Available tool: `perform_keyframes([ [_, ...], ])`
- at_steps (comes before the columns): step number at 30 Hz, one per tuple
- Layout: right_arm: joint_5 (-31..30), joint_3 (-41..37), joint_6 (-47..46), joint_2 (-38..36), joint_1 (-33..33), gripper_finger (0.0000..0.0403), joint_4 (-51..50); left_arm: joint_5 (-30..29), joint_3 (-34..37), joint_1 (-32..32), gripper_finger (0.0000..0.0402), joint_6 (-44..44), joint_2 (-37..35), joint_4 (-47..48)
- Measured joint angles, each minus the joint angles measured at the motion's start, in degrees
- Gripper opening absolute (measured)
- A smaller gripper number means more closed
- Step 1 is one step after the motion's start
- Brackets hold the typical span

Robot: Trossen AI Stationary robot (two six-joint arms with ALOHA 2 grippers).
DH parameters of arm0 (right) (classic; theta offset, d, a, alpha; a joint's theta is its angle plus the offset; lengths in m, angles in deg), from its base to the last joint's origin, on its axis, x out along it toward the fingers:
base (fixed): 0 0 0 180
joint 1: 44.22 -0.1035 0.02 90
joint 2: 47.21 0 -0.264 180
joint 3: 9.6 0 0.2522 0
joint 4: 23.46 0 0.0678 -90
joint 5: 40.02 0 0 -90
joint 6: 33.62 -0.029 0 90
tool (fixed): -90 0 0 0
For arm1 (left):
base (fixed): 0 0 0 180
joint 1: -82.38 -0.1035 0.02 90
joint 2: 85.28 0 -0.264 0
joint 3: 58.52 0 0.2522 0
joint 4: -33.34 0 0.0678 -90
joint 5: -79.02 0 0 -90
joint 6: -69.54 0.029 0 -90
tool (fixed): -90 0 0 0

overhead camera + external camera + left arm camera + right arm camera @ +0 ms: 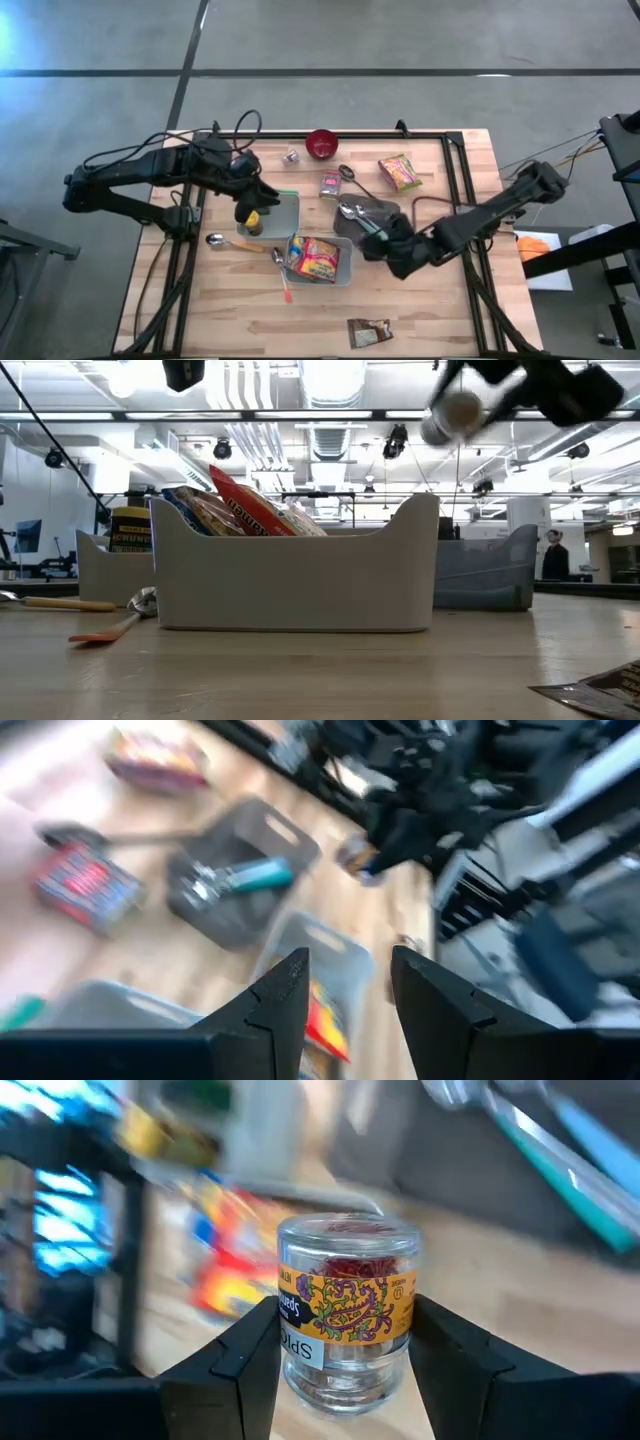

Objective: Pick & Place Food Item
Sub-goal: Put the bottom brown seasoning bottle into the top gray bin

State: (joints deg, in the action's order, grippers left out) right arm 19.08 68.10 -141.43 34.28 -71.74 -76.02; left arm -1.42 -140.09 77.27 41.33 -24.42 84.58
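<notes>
**2 arms over the bins, 1 spice jar in hand**

2 grippers are at work above the wooden bench (420, 290). Starting at the left, the left gripper (250, 212) hangs over the light grey bin (290, 212), high above a yellow-labelled jar (252, 222) standing in that bin. In the left wrist view its fingers (285, 995) stand apart with nothing between them, so it looks released, likely because that jar is already set down.

In the middle sits a white bin (342, 268) holding a bright food packet (315, 256), with an orange-handled utensil (284, 285) lying just beside it on the bench.

Further right, a dark grey bin (385, 212) holds cutlery with a teal handle (368, 226). The right gripper (345, 1345) is clenched on the small glass spice jar (345, 1305), gripped upright at its sides, lifted clear of the bench beside the white bin. Held level like this, the jar seems to be in transit toward a bin.
</notes>
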Motion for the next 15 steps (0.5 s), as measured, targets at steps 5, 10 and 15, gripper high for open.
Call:
perform_keyframes([
  [5, -14.29, 1.76, 2.37, -3.42, 0.71, 0.0177, 0.46, -11.35, 0.00, 2.12, 0.0146, 1.42, 0.09, -5.45],
  [10, -28.21, 2.36, 5.95, -5.64, 3.33, 0.0176, 5.09, -22.09, 0.99, 4.40, 0.0146, 3.34, 0.09, -12.76],
  [15, -32.35, 2.27, 17.86, -6.81, 8.40, 0.0176, 17.88, -28.48, 2.96, 6.25, 0.0146, 8.82, 1.18, -21.82],
])
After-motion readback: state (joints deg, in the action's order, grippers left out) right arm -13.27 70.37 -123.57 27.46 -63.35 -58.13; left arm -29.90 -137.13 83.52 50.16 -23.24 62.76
